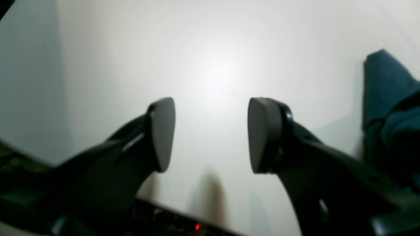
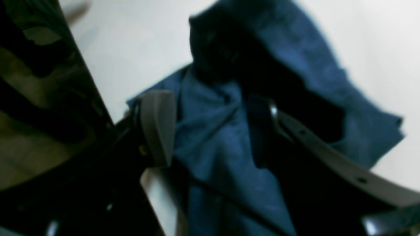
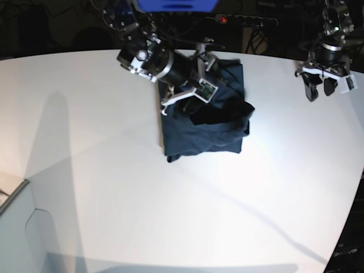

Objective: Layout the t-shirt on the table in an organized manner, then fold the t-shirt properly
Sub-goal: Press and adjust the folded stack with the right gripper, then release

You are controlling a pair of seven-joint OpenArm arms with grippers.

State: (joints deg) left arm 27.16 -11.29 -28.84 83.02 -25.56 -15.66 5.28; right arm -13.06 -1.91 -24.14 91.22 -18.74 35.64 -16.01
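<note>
**T-shirt bunched near far edge**

The right gripper (image 3: 190, 94) sits well above the t-shirt (image 3: 207, 128), jaws parted with nothing between them. The t-shirt lies crumpled on the worktop (image 3: 114, 187) near its far edge. The left gripper (image 3: 324, 85), near the far right corner, has jaws apart, holding nothing.

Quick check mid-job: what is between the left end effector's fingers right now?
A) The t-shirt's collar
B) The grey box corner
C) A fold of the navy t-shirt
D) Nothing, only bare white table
D: the left end effector is open, with only the smooth white tabletop showing between its fingers; the dark navy-blue cotton t-shirt lies off to the side.
</note>
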